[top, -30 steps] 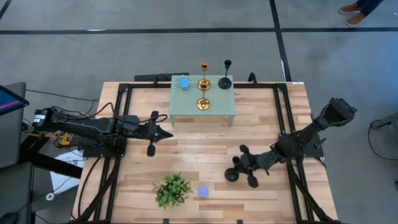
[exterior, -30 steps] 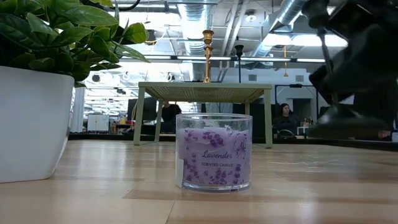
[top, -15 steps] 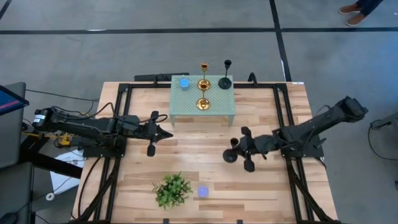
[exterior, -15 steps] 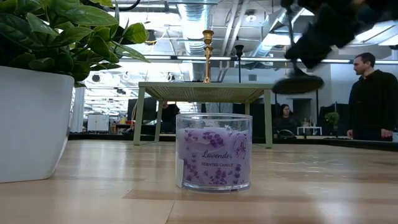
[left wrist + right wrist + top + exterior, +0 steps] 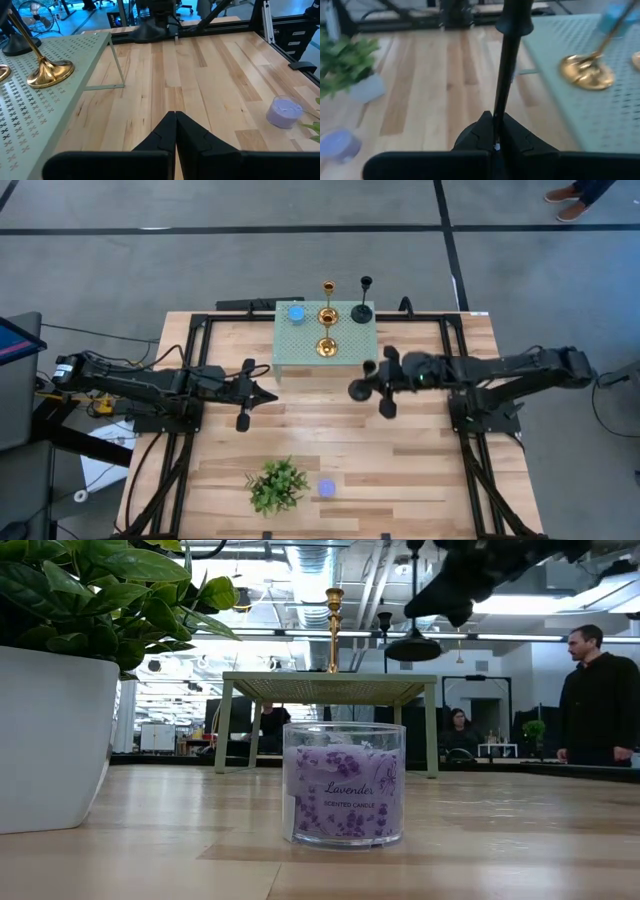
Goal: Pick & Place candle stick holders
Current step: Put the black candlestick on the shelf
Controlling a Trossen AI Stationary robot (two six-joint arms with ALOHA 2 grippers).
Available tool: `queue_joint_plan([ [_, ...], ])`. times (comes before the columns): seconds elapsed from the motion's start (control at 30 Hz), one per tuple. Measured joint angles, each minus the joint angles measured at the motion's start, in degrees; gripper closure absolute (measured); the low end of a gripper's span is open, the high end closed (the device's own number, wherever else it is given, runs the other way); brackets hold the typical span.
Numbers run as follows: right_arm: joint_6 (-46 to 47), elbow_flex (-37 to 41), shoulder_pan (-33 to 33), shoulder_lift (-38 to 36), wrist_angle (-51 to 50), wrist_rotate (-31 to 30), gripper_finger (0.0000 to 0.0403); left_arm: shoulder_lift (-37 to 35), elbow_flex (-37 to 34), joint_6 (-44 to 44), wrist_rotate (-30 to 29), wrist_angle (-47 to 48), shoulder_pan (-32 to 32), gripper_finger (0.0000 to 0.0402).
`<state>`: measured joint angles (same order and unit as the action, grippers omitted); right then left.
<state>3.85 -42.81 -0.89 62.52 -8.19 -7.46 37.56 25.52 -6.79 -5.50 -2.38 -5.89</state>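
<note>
A small green perforated table (image 5: 300, 350) stands at the far middle of the wooden table. On it stand two gold candle stick holders (image 5: 327, 314) (image 5: 327, 346) and one black holder (image 5: 362, 311), each on its round base. My right gripper (image 5: 378, 383) is shut on a second black holder (image 5: 413, 640), in the air just right of and nearer than the green table. My left gripper (image 5: 268, 393) is shut and empty, left of the green table; its closed fingers show in the left wrist view (image 5: 175, 127). My right gripper pinches the black holder's thin stem (image 5: 499, 107) between its two fingers. The fingers come about level from the table's right and lie across the stem. The holder stands upright, lifted clear, with its round base (image 5: 413, 646) below the fingers and its cup end (image 5: 514, 21) above.
A blue candle (image 5: 296, 313) stands on the green table's far left corner. A potted plant (image 5: 277, 485) and a purple lavender candle (image 5: 326, 488) stand near the front edge. A person (image 5: 595, 690) stands in the room behind the table.
My right gripper has gone up and toward the table's far edge and left, toward the green table. It carries the black holder, which has risen well clear of the wood and stays upright.
</note>
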Motion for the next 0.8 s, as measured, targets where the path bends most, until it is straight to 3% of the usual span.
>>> queue_joint_plan([
  [0.33, -2.97, -1.39, 15.29, 0.83, 2.46, 11.39, 0.0403, 0.00, 0.00, 0.00, -0.01, 0.18, 0.02, 0.0396],
  [0.6, -8.02, -11.91, 22.84, 8.18, -6.76, 15.31, 0.0403, 0.00, 0.00, 0.00, -0.04, 0.50, 0.04, 0.0395],
  [0.8, -10.76, -14.12, 27.31, 12.75, -5.68, 19.59, 0.0403, 0.00, 0.00, 0.00, -0.42, 0.63, 0.04, 0.0397],
])
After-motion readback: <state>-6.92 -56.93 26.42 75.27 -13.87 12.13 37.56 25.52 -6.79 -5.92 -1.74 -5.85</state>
